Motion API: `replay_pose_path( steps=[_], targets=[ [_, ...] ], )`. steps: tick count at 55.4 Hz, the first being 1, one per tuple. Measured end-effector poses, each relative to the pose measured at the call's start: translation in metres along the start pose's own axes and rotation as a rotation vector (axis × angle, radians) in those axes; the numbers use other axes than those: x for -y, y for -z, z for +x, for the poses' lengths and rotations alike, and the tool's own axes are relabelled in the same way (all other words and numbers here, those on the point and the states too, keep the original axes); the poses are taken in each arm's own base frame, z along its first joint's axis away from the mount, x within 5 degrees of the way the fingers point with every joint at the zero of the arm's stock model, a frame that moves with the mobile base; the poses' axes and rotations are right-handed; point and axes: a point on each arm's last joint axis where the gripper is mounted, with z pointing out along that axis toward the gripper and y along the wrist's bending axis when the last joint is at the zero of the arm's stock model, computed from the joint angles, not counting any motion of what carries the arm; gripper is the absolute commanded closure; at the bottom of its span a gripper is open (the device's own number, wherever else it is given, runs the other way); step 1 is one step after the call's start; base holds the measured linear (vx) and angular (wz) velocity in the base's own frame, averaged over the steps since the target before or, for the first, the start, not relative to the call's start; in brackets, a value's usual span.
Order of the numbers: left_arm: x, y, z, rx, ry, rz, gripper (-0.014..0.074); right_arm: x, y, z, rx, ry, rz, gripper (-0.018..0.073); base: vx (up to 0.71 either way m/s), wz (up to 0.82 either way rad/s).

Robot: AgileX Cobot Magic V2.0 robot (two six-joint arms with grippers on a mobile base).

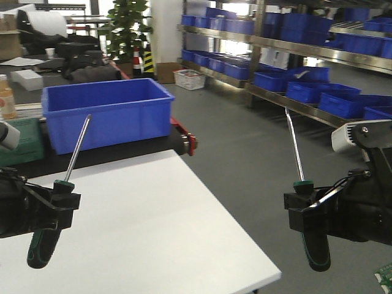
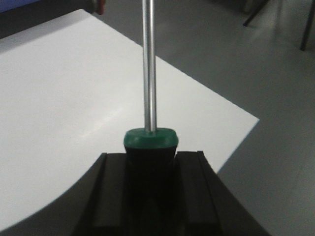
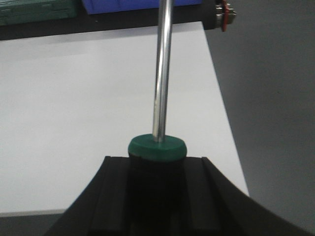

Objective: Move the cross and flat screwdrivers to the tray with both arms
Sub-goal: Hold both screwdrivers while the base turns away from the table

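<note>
The left claw (image 1: 58, 199) clamps one screwdriver (image 1: 78, 147) and the right claw (image 1: 303, 202) the other screwdriver (image 1: 293, 144), shafts pointing upward; the tray is in view.

Left tool (image 1: 58, 202) and right tool (image 1: 304, 207) are black, blocky, cabled, under grey-white housings (image 1: 358, 136).

Blue bin (image 1: 107, 116) apparently just beyond table (image 1: 153, 233)
</note>
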Motion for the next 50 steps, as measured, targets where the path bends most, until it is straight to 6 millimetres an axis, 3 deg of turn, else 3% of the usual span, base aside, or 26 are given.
replay_pose_path(
  steps=[50],
  targets=[
    [0.0001,0.0000,0.0002,-0.002,0.000,0.001,0.0594,0.0000,0.0000,0.0000,0.000,0.000,0.000,0.0567,-0.11,-0.75]
  ],
)
